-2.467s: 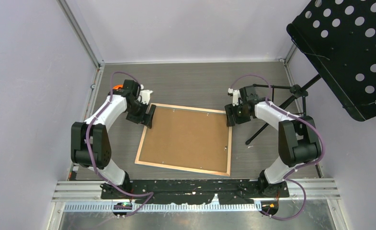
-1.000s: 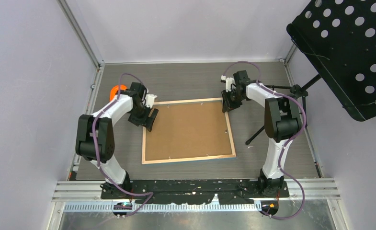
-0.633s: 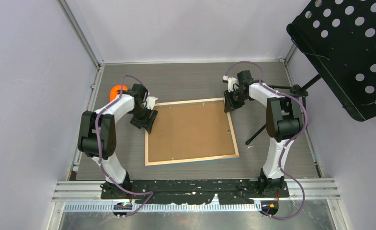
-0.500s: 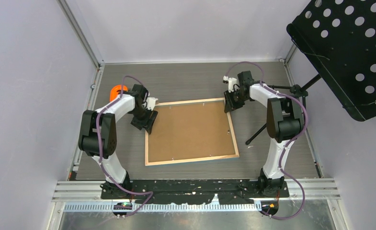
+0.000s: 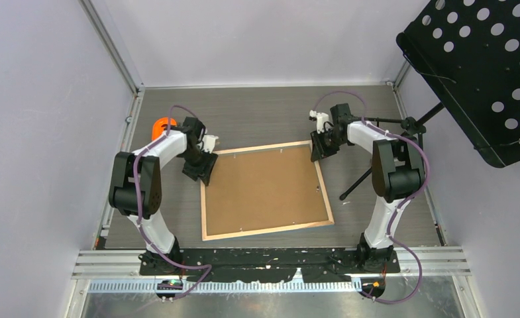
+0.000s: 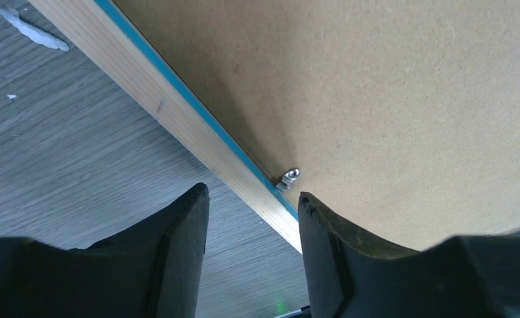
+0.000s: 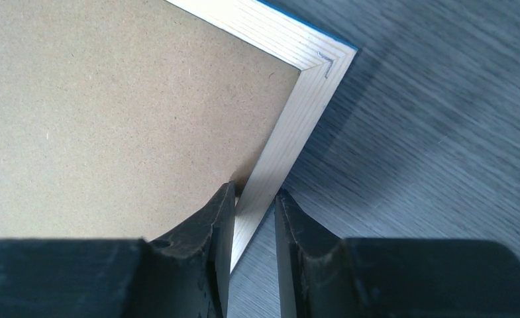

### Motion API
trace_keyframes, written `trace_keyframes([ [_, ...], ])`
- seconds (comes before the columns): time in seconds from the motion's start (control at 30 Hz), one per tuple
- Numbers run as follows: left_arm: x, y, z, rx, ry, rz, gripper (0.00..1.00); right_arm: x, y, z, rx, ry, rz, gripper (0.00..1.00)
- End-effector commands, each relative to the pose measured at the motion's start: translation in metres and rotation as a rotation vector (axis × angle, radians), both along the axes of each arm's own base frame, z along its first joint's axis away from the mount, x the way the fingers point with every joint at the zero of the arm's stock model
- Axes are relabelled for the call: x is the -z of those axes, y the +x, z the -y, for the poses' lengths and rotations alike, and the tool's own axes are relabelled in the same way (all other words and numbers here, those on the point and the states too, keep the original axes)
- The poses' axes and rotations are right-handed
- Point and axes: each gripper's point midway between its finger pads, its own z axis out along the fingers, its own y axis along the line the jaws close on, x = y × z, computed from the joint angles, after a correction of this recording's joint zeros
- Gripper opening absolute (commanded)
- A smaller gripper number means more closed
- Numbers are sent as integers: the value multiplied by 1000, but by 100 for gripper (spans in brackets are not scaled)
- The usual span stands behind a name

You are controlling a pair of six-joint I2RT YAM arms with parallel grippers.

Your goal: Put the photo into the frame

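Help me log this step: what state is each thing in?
frame: face down, wooden back up.
backing board: seated flat in the frame.
left gripper: open, jaws astride the frame's left rail.
right gripper: shut on the frame's right rail, near its far corner.
photo: not visible.

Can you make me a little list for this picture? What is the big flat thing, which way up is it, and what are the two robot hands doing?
frame: flat on the table, light wood back facing up
backing board: brown, fills the frame's back
photo: not visible in any view
left gripper: open, one finger on each side of the frame's left rail
right gripper: pinching the frame's right rail near the far corner
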Motion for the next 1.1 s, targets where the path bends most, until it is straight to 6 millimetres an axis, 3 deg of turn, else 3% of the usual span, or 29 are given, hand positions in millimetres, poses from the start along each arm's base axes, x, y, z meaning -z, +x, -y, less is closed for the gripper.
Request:
trace_keyframes([
  [0.0,-7,-5,4,-18,-32,1,51,-14,-11,-6,-66,29,23,8],
  [0.53,-8,-16,7,-20,-54,-6,48,-17,-7,-5,-56,27,33,9],
  [1.07,0,-29,7,46,30,-22,47,-21,0,-6,-32,32,45,10],
])
